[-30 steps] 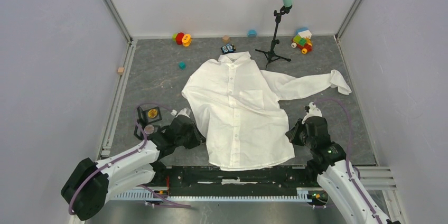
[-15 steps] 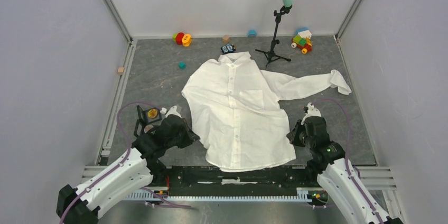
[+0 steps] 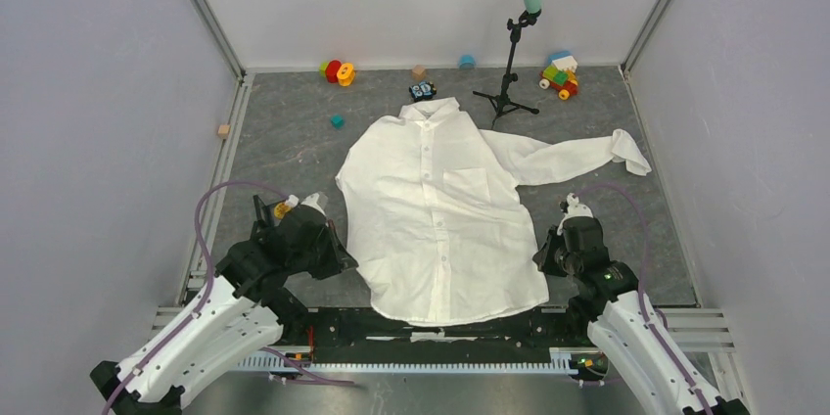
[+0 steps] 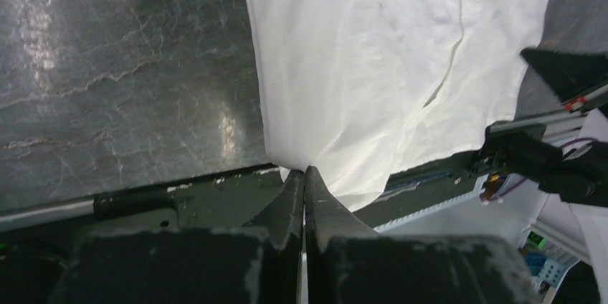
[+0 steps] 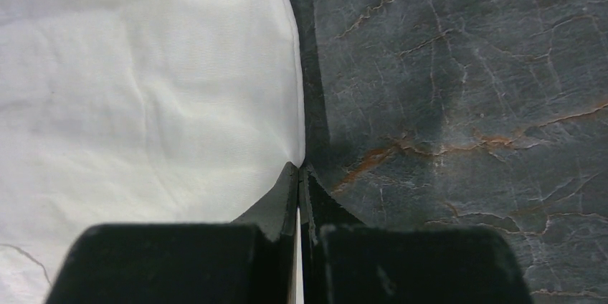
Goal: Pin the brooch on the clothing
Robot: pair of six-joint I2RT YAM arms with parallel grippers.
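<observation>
The white shirt [image 3: 436, 209] lies flat, front up, collar to the far side, one sleeve stretched to the right. My left gripper [image 3: 341, 254] is shut on the shirt's lower left edge; in the left wrist view the jaws [image 4: 305, 172] pinch the fabric [image 4: 358, 67] over the black front rail. My right gripper [image 3: 544, 260] is shut on the shirt's lower right edge, and the right wrist view shows the pinch [image 5: 300, 168] on the fabric [image 5: 143, 103]. A gold brooch [image 3: 282, 207] sits in a small black box beside my left arm, partly hidden by it.
A black stand [image 3: 508, 82] with a teal top stands behind the collar, and a small black object [image 3: 422, 91] touches the collar. Toys [image 3: 338, 70] [image 3: 560, 75], a teal block [image 3: 337, 120] and wooden cubes [image 3: 224, 129] lie at the back and left.
My left arm has risen and moved slightly left, pulling the shirt's lower left edge outward. The hem now lies wider and closer to the front rail. My right gripper shifted slightly nearer.
</observation>
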